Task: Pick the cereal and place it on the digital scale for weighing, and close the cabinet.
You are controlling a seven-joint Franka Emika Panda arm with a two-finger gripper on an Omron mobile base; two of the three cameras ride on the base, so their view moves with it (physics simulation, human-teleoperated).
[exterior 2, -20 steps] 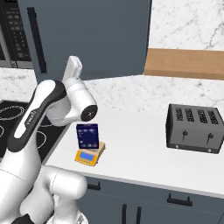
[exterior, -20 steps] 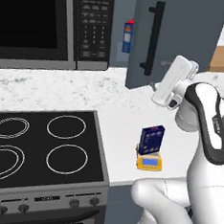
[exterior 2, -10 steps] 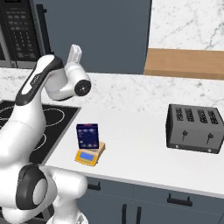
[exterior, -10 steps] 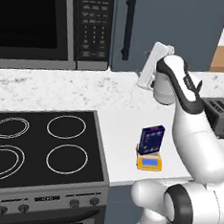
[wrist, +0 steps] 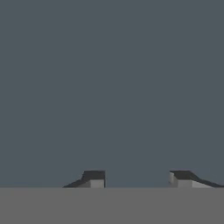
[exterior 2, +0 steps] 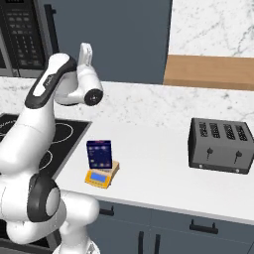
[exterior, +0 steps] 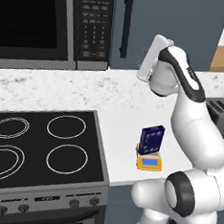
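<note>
Navy cereal (exterior: pixel 152 139) on orange scale (exterior: pixel 149 162); slate-blue cabinet (exterior: pixel 174 28).

No legible text anywhere: faint unreadable print on the cereal (exterior: pixel 152 139) box front, blurred key markings on the microwave (exterior: pixel 95 28) panel at 11 o'clock from it, blank blue display strip on the digital scale (exterior: pixel 149 162).

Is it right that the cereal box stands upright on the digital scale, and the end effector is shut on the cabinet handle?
Not quite. The cereal does stand upright on the digital scale, but the end effector is open and holds nothing: the hand view shows its tips apart, facing the flat cabinet door.
</note>
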